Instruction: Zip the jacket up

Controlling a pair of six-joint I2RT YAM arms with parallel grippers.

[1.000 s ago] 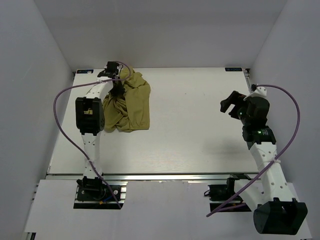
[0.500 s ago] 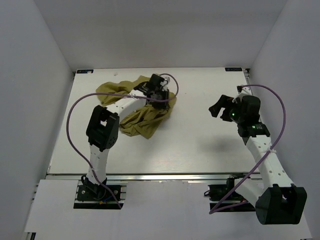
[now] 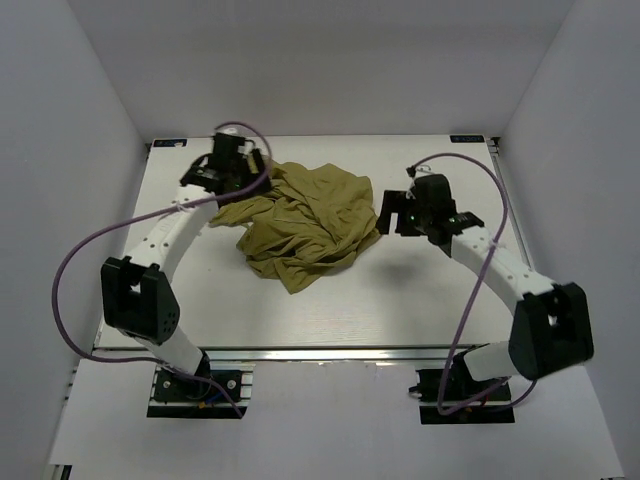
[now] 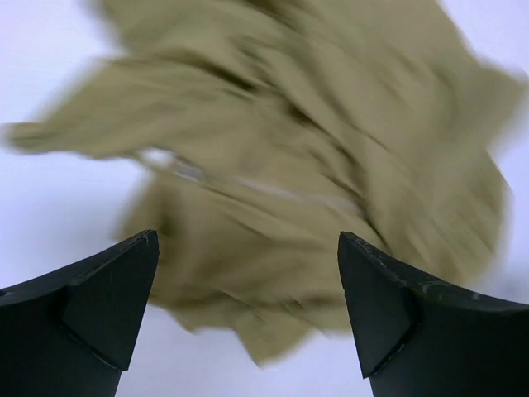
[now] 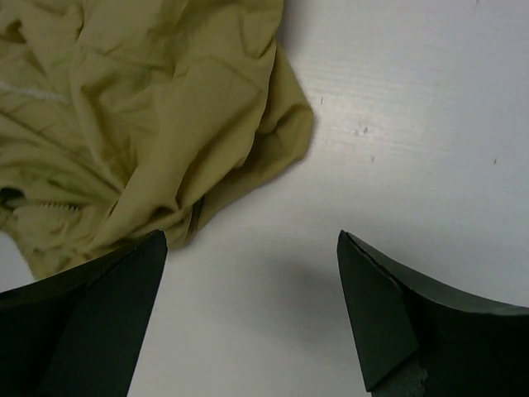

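Setting: lab robot test cell. White table (image 3: pixel 400 300) enclosed by plain white panels (image 3: pixel 330 70); aluminium rail (image 3: pixel 330 351) at near edge carries arm bases (image 3: pixel 185 381), purple cables (image 3: pixel 452 157) loose.

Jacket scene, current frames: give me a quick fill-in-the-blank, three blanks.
The left gripper and right gripper are both ____, holding nothing.
In the top view the jacket lies ____ the two grippers.
The right gripper hangs over bare ____, beside the jacket's edge.
Missing words: open; between; table.
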